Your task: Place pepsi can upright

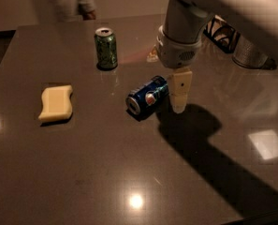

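The pepsi can [148, 95] lies on its side in the middle of the worktop [106, 172], and the gripper [179, 104] hangs just beside its back end, ready to grab it, but I cannot tell if the jaws are spread.

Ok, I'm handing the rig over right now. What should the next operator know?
Gripper: low over the table, close beside the right end of the pepsi can; whether they touch cannot be told.
Pepsi can: lying on its side mid-table, not lifted.
Nearby: green can upright behind it to the left; yellow sponge farther left.
Done: approach only.
Left: grasp the can, turn it upright, set it down, release.
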You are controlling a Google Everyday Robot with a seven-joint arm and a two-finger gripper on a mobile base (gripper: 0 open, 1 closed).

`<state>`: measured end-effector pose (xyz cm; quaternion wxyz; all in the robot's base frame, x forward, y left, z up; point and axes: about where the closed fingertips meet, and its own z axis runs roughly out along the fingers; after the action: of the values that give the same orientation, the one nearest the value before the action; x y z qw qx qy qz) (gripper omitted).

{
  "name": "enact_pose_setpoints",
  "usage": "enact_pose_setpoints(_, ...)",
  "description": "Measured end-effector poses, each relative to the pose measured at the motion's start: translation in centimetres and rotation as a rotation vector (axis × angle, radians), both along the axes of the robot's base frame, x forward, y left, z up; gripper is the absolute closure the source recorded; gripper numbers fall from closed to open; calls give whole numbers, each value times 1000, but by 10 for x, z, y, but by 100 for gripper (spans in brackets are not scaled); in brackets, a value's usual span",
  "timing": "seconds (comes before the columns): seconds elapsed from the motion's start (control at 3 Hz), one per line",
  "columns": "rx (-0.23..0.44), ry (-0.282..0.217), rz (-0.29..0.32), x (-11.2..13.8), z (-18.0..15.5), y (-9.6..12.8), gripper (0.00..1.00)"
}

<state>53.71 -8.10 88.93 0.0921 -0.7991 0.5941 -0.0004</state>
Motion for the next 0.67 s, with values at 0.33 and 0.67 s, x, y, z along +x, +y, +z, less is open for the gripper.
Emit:
enact_pose_setpoints(0.33, 0, 9, 75, -2, -15, 18, 0)
enact_pose_setpoints(0.67, 6, 39, 157, -9, -28, 38, 0)
